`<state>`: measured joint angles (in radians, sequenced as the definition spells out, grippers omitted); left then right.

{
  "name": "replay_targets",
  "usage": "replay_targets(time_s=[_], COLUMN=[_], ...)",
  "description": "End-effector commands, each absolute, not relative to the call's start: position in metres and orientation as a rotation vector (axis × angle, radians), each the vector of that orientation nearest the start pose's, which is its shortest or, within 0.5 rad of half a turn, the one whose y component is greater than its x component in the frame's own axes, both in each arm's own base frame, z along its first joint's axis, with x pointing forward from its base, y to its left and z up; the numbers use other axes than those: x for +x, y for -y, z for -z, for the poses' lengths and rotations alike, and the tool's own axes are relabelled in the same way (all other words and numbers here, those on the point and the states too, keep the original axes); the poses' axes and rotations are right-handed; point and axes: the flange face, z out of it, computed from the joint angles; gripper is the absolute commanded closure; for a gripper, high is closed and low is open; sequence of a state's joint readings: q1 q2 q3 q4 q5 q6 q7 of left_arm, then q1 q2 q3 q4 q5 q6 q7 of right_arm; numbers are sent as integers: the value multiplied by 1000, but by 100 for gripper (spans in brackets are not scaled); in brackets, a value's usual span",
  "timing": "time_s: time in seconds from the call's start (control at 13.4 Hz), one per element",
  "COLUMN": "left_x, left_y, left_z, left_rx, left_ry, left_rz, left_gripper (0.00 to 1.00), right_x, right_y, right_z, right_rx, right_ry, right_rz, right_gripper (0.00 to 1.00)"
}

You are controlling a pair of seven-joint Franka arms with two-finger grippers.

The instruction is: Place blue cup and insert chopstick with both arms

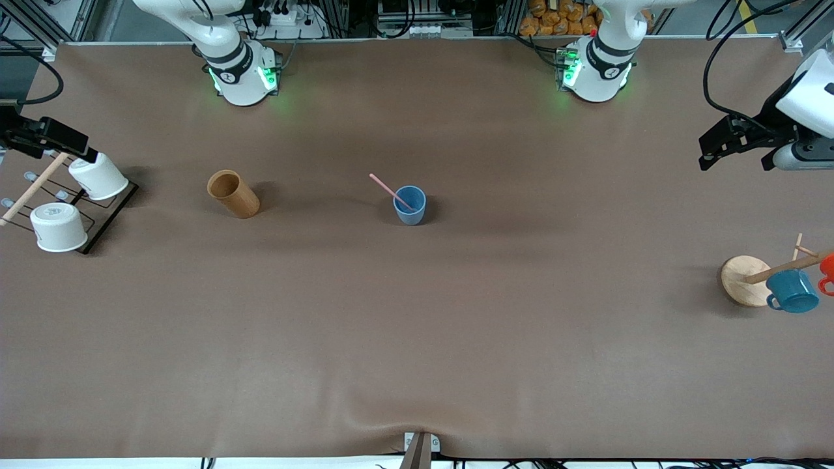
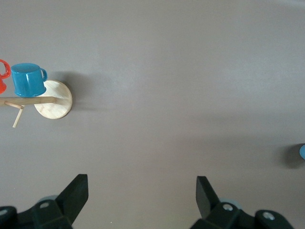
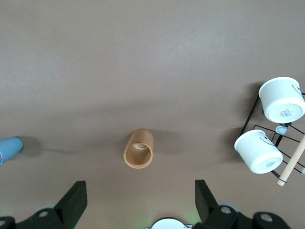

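Note:
The blue cup (image 1: 410,205) stands upright in the middle of the table. The pink chopstick (image 1: 386,186) stands in it and leans out over the rim toward the right arm's end. The cup's edge shows in the left wrist view (image 2: 302,151) and the right wrist view (image 3: 9,148). My left gripper (image 1: 710,151) is open and empty, up in the air over the left arm's end of the table; in its wrist view (image 2: 141,191) only bare table lies between its jaws. My right gripper (image 1: 77,144) is open and empty, over the white cup rack at the right arm's end (image 3: 140,195).
A brown wooden cup (image 1: 232,193) stands between the blue cup and the right arm's end. Two white cups (image 1: 58,226) sit on a black wire rack (image 1: 107,221) there. At the left arm's end a wooden peg rack (image 1: 746,280) holds a teal mug (image 1: 792,290) and a red one (image 1: 827,270).

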<state>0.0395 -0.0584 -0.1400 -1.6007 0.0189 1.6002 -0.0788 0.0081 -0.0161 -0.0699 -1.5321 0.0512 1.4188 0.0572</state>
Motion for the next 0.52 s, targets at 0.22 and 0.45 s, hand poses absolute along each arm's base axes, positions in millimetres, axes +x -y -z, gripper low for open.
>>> replay_targets(time_s=[0.22,0.45], left_x=[531,529], left_y=[54,55], left_z=[-653,-653], left_rx=[-3137,-3136], left_ry=[-26,-29], left_rz=[36,19], left_gripper=[0,0], right_x=[528,527], right_y=[19,20], right_z=[-649,-650], right_rx=[-3106,-3106], right_ry=[-160,-162], right_rz=[-96,-91], right_gripper=[0,0])
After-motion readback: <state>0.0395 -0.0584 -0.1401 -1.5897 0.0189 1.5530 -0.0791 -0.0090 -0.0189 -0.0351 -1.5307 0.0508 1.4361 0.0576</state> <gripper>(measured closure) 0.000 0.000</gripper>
